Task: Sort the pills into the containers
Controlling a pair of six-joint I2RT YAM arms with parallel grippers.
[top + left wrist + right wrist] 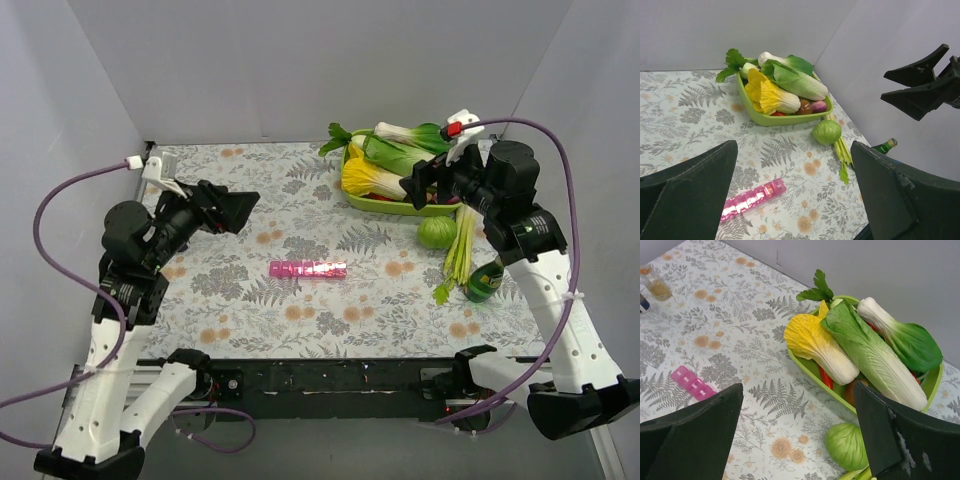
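Looking down on a fern-and-flower patterned table (230, 295) with two robot arms poised above it. Lying flat at the centre of the overhead frame, lengthwise from left to right: the containers (308, 268), one translucent pink strip of small compartments, well apart from everything else, probably set there to be within reach of either arm. Lids open or closed: impossible to tell. No loose pills visible anywhere on the table.

Hovering at centre left of the frame, above and left of the strip: the left pincer (240, 210), spread wide, gripping nothing, angled toward the strip, with the strip seen low between its fingers (690, 195) in the left wrist view. Hovering at upper right, close to a green tray (400, 208) heaped with leafy vegetables: the right pincer (420, 188), likewise spread wide and empty, facing the frame's centre.

Below the tray at the right: a round green cabbage (437, 232), pale stalks (460, 250) and a green bottle (485, 283). In the upper left corner of the right wrist view: a small clear bottle (657, 286) with yellowish contents, possibly the pills, too small to confirm. Judged an opening stance, sorting not begun.
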